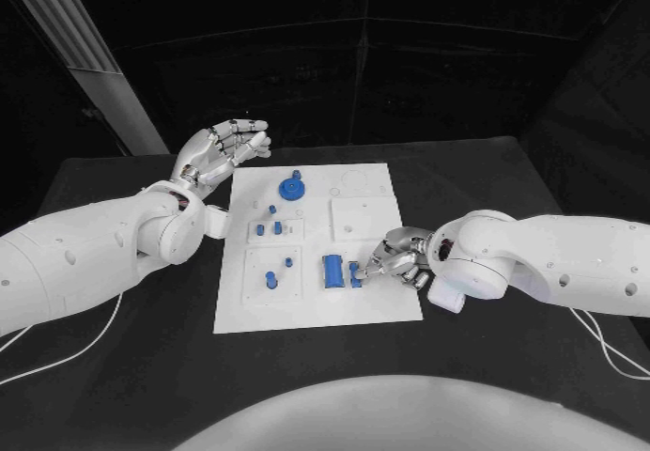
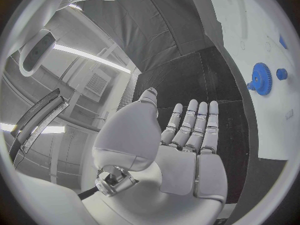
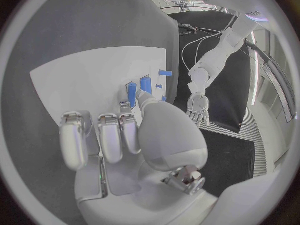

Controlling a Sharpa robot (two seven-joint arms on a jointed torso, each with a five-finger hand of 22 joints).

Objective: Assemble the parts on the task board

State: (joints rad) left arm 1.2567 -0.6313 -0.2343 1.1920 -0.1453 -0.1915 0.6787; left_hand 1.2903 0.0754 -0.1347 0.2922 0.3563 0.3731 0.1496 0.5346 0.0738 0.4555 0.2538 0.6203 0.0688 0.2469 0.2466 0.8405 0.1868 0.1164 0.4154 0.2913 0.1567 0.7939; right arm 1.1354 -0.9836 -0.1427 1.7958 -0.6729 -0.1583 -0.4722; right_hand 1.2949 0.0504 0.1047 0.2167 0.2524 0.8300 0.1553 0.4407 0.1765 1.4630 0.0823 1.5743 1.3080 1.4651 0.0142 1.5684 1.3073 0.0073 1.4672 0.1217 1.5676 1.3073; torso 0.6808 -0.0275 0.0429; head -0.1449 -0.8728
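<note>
Two hands: right hand [image 1: 402, 257] low on task board [image 1: 382, 303], fingertips at small blue part [image 1: 355, 273] beside blue cylinder [image 1: 332, 270]; grasp cannot tell. Left hand [image 1: 225, 147] released, off board's far corner. Advice: pinch squarely, lift straight, avoid nudging cylinder.

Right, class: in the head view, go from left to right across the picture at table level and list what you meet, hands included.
Left robot hand → blue gear on the task board → blue cylinder → right robot hand.
</note>
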